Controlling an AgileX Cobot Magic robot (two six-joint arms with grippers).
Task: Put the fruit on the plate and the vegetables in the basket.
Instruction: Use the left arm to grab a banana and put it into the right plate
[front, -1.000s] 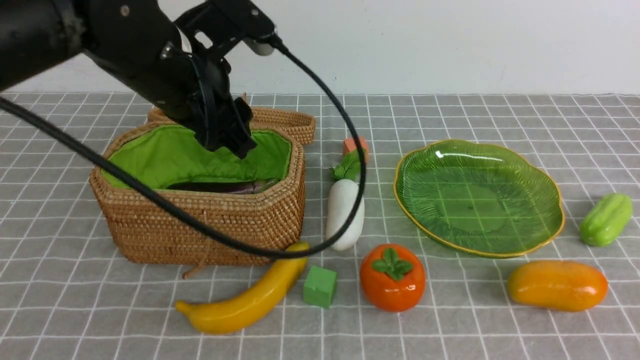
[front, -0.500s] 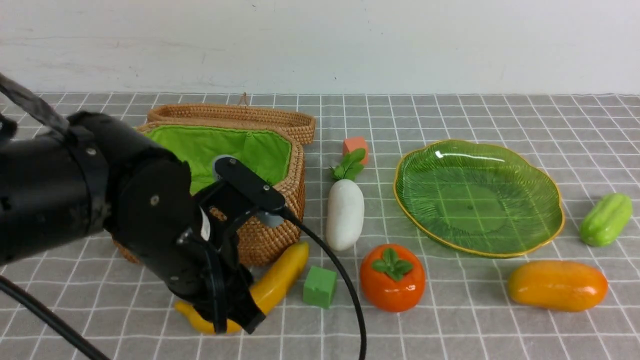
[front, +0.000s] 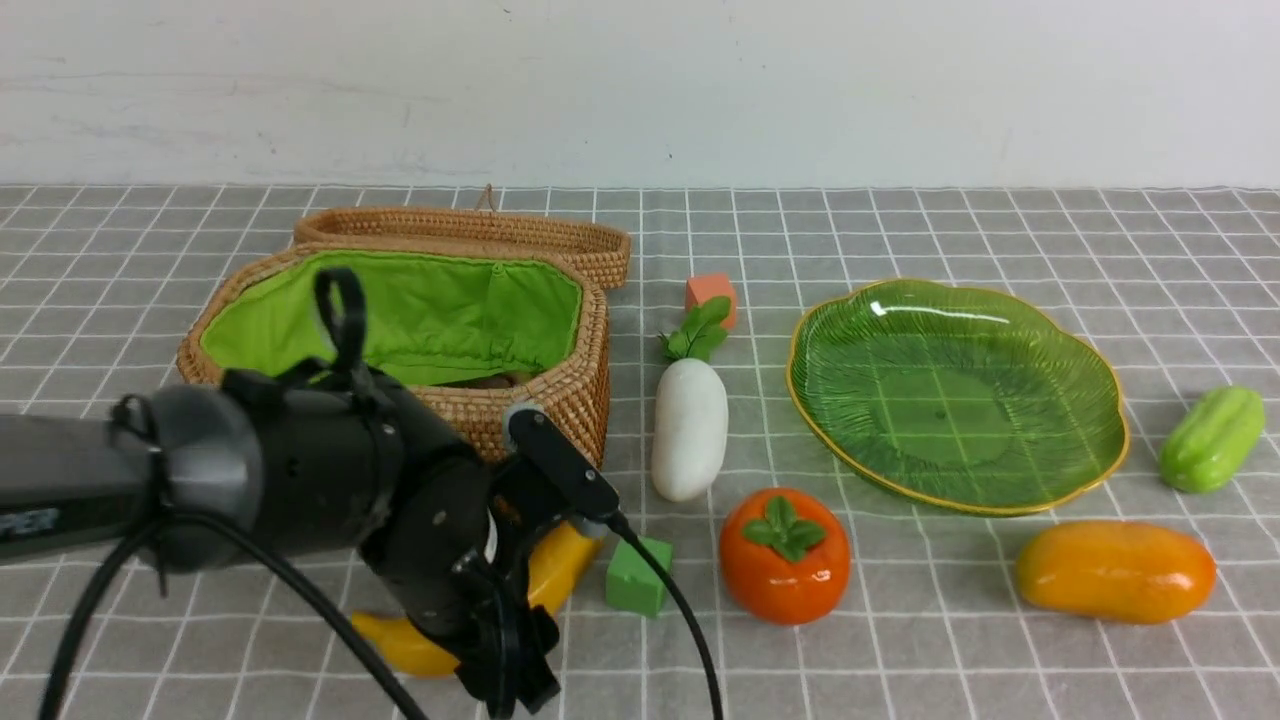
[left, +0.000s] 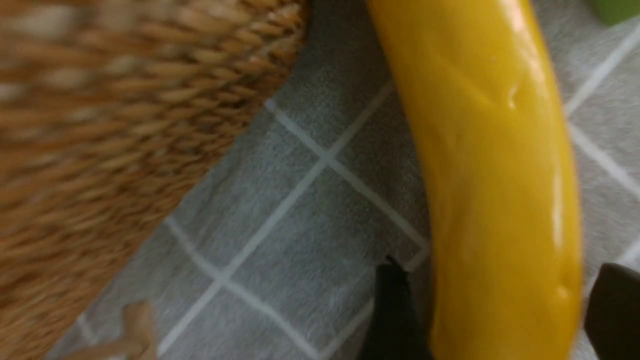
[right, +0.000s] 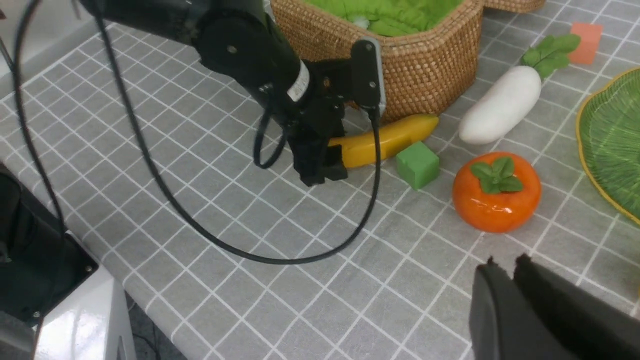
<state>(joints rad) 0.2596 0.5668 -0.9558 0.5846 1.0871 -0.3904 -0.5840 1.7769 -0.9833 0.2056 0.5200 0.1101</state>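
The yellow banana (front: 400, 645) lies in front of the wicker basket (front: 540, 400). My left gripper (front: 510, 680) is low over it and open. In the left wrist view the banana (left: 500, 175) runs between the two dark fingers (left: 395, 310), with a gap on each side. The white radish (front: 690, 430), the persimmon (front: 785, 555), the mango (front: 1115, 570) and the green gourd (front: 1212, 438) lie on the cloth around the green plate (front: 955, 395), which holds nothing. My right gripper (right: 505, 262) is shut on nothing above bare cloth.
A green cube (front: 638, 578) sits between banana and persimmon. An orange cube (front: 710, 293) is behind the radish leaves. The basket lid (front: 480, 232) lies open at the back. The left arm's cable (front: 680, 620) loops over the cloth. The table's edge (right: 150, 310) is near.
My left arm has come out of the basket and dropped forward onto the banana's middle. Its jaws have widened around the fruit.
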